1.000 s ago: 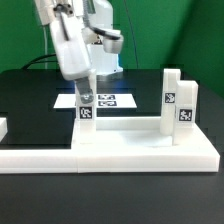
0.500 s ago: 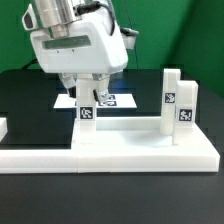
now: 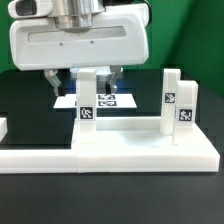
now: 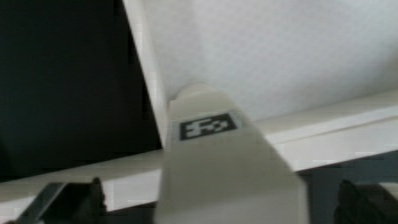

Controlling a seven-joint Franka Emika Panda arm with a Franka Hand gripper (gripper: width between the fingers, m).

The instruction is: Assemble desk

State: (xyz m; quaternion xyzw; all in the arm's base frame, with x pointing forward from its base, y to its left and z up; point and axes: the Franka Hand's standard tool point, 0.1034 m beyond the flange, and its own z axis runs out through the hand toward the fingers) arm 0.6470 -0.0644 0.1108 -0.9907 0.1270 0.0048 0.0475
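Observation:
The desk's tabletop lies flat and white at the front of the black table. One square leg stands upright on it toward the exterior view's left, its tag facing the camera. My gripper hangs over this leg, open, one dark finger on each side and both apart from it. In the wrist view the same leg rises between the fingertips, with the white tabletop beyond. Two more tagged legs stand upright at the slab's right.
The marker board lies flat on the black table behind the leg. A small white piece shows at the exterior view's left edge. The gripper's wide white body hides the area behind it.
The jaws have opened and let go of the upright leg. The hand has turned about its vertical axis, so its broad face is toward the exterior camera. The leg stays standing.

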